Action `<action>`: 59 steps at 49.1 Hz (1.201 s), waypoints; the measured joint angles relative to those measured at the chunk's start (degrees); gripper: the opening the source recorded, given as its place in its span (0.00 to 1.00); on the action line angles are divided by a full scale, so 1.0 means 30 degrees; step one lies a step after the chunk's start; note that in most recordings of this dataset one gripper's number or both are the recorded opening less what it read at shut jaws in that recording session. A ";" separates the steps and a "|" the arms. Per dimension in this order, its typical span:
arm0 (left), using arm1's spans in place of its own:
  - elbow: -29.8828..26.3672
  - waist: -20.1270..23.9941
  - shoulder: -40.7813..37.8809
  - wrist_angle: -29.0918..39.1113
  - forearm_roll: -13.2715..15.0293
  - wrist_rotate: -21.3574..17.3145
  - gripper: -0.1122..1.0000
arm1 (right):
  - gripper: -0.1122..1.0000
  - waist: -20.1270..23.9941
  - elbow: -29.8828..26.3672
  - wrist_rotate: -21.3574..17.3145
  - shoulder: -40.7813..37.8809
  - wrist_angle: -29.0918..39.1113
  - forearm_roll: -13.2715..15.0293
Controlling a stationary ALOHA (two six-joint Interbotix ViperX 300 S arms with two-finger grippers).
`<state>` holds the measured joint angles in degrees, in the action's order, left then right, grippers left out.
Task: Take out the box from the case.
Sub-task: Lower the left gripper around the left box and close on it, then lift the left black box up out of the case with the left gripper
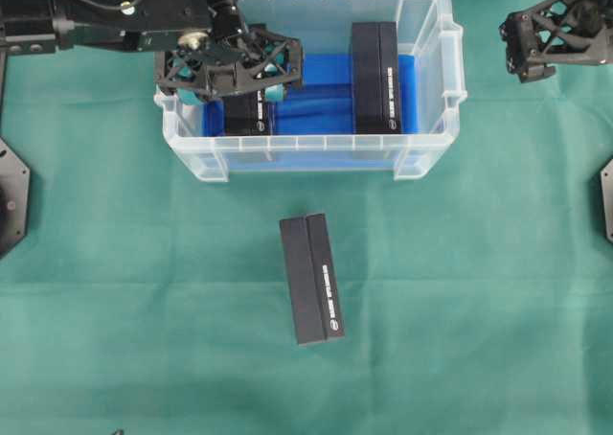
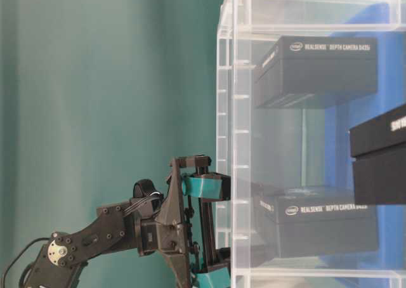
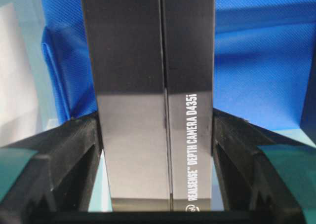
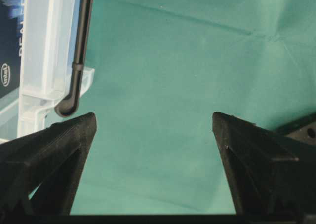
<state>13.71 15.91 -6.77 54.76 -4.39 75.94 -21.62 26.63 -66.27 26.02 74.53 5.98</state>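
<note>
While three black boxes are on view, only two sit in the case (image 1: 436,66).
Left-hand box (image 3: 153,100) in case: flanked on both long sides by left gripper (image 1: 233,74) fingers (image 3: 74,155), apparently touching; firm clamp cannot be confirmed. Right-hand box (image 1: 375,76) in case untouched; third box (image 1: 311,278) on counter (image 1: 479,291) in front of case. Right gripper (image 4: 154,150) outside case, fingers spread, empty. Likely rigid, light, glossy-slick card; best taken across narrow width.

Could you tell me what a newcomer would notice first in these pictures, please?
The clear plastic case with its bright blue lining stands out at the top of the green cloth, two black boxes inside. The left gripper reaches into its left end, its fingers against the sides of one box. A third box lies outside, below the case.
</note>
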 measured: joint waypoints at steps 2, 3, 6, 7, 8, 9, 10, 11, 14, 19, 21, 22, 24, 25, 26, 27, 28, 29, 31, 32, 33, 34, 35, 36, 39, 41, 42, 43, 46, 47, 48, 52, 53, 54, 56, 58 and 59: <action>-0.0029 0.0000 0.0000 0.0176 0.0000 0.0000 0.65 | 0.94 0.0000 0.0000 0.0000 0.0000 -0.0059 0.0000; -0.0029 0.0000 0.0000 0.0234 0.0000 -0.0029 0.65 | 0.94 0.0000 0.0000 0.0000 0.0000 -0.0059 0.0000; -0.0117 -0.0029 -0.0029 0.0527 0.0000 -0.0029 0.65 | 0.94 0.0000 0.0000 0.0000 0.0000 -0.0146 0.0000; -0.0146 -0.0029 -0.0059 0.0645 0.0000 -0.0059 0.65 | 0.94 0.0029 0.0000 0.0000 0.0000 -0.0205 0.0000; -0.0176 -0.0029 -0.0029 0.0732 0.0000 -0.0117 0.65 | 0.94 0.0029 0.0000 0.0000 -0.0029 -0.0264 0.0000; -0.0146 -0.0059 0.0000 0.0850 0.0000 -0.0088 0.65 | 0.94 0.0000 0.0000 0.0000 0.0000 -0.0322 0.0000; -0.0117 -0.0059 0.0059 0.0908 0.0000 -0.0088 0.65 | 0.94 0.0000 0.0000 0.0000 0.0000 -0.0322 0.0000; -0.0059 -0.0059 0.0088 0.1084 0.0000 -0.0088 0.65 | 0.94 0.0000 0.0000 -0.0029 0.0000 -0.0381 0.0000; 0.0000 -0.0059 0.0146 0.1582 0.0000 -0.0059 0.65 | 0.94 0.0000 0.0000 0.0000 -0.0029 -0.0527 0.0000; 0.0059 -0.0029 0.0205 0.1934 0.0000 -0.0059 0.65 | 0.94 0.0029 0.0000 -0.0029 -0.0029 -0.0674 0.0000; 0.0029 -0.0029 0.0234 0.1992 0.0000 -0.0059 0.65 | 0.94 0.0000 0.0000 0.0000 0.0000 -0.0703 0.0000; 0.0059 -0.0059 0.0234 0.2021 0.0000 -0.0088 0.65 | 0.94 0.0029 0.0000 0.0000 0.0000 -0.0703 0.0000; 0.0029 -0.0029 0.0234 0.2051 0.0000 -0.0088 0.65 | 0.94 0.0029 0.0000 -0.0029 0.0000 -0.0703 0.0000; 0.0029 -0.0029 0.0234 0.2051 0.0000 -0.0059 0.65 | 0.94 0.0029 0.0000 0.0000 0.0000 -0.0732 0.0000; 0.0029 -0.0059 0.0234 0.2080 0.0000 -0.0059 0.65 | 0.94 0.0000 0.0000 0.0000 0.0000 -0.0732 0.0000; 0.0000 -0.0029 0.0234 0.2109 0.0000 -0.0059 0.65 | 0.94 0.0000 0.0000 0.0000 0.0000 -0.0703 0.0000; -0.0029 -0.0059 0.0234 0.2139 0.0000 -0.0059 0.65 | 0.94 0.0029 0.0000 0.0000 -0.0029 -0.0732 0.0000; -0.0059 -0.0029 0.0205 0.2168 0.0000 -0.0088 0.65 | 0.94 0.0000 0.0000 0.0000 -0.0029 -0.0732 0.0000; -0.0176 -0.0029 0.0234 0.2285 0.0000 -0.0117 0.65 | 0.94 0.0029 0.0000 0.0000 0.0000 -0.0732 0.0000; -0.0264 -0.0059 0.0205 0.2344 0.0000 -0.0146 0.65 | 0.94 0.0000 0.0000 0.0000 0.0000 -0.0762 0.0000; -0.0381 -0.0029 0.0205 0.2432 0.0000 -0.0146 0.65 | 0.94 0.0029 0.0000 0.0000 0.0000 -0.0762 0.0000; -0.0469 -0.0059 0.0234 0.2520 0.0000 -0.0205 0.65 | 0.94 0.0029 0.0000 0.0000 0.0000 -0.0762 0.0000; -0.0615 -0.0029 0.0264 0.2695 0.0000 -0.0264 0.65 | 0.94 0.0029 0.0000 0.0000 0.0000 -0.0762 0.0000; -0.0762 -0.0059 0.0322 0.2813 0.0000 -0.0234 0.65 | 0.94 0.0029 0.0000 0.0000 0.0000 -0.0791 0.0000; -0.1230 -0.0059 0.0498 0.3223 0.0000 -0.0205 0.65 | 0.94 0.0029 0.0000 0.0000 0.0000 -0.0791 0.0000; -0.1641 -0.0059 0.0703 0.3604 0.0000 -0.0264 0.65 | 0.94 0.0000 0.0000 0.0000 0.0000 -0.0791 0.0000; -0.1846 -0.0059 0.0820 0.3779 0.0000 -0.0234 0.65 | 0.94 0.0029 0.0000 -0.0029 0.0000 -0.0791 0.0000; -0.2051 -0.0059 0.0937 0.3955 0.0000 -0.0234 0.65 | 0.94 0.0000 0.0000 0.0000 0.0000 -0.0791 0.0000; -0.2666 -0.0059 0.1318 0.4570 0.0000 -0.0322 0.65 | 0.94 0.0000 0.0000 0.0000 -0.0029 -0.0791 0.0000; -0.2900 -0.0059 0.1436 0.4805 0.0000 -0.0352 0.65 | 0.94 0.0029 0.0000 0.0000 0.0000 -0.0820 0.0000; -0.3105 -0.0059 0.1582 0.5039 0.0000 -0.0381 0.65 | 0.94 0.0029 0.0000 0.0000 0.0000 -0.0820 0.0029; -0.3926 -0.0088 0.2168 0.5918 0.0000 -0.0439 0.65 | 0.94 0.0000 0.0000 0.0000 0.0000 -0.0908 0.0029; -0.4131 -0.0088 0.2314 0.6123 -0.0029 -0.0469 0.65 | 0.94 0.0000 0.0000 0.0000 -0.0029 -0.0937 0.0029; -0.4336 -0.0088 0.2461 0.6328 -0.0029 -0.0498 0.65 | 0.94 0.0029 0.0000 0.0000 -0.0029 -0.0967 0.0059; -0.4746 -0.0059 0.2695 0.6768 -0.0029 -0.0439 0.65 | 0.94 0.0000 0.0000 0.0000 -0.0029 -0.1055 0.0059; -0.5156 -0.0088 0.2959 0.7236 -0.0059 -0.0469 0.65 | 0.94 0.0029 0.0000 0.0000 -0.0059 -0.1143 0.0059; -0.5332 -0.0088 0.3076 0.7471 -0.0088 -0.0469 0.65 | 0.94 0.0000 0.0000 0.0000 -0.0059 -0.1201 0.0088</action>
<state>-2.29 15.64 2.46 77.17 -4.66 74.53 -21.62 26.63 -66.27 25.84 70.93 6.24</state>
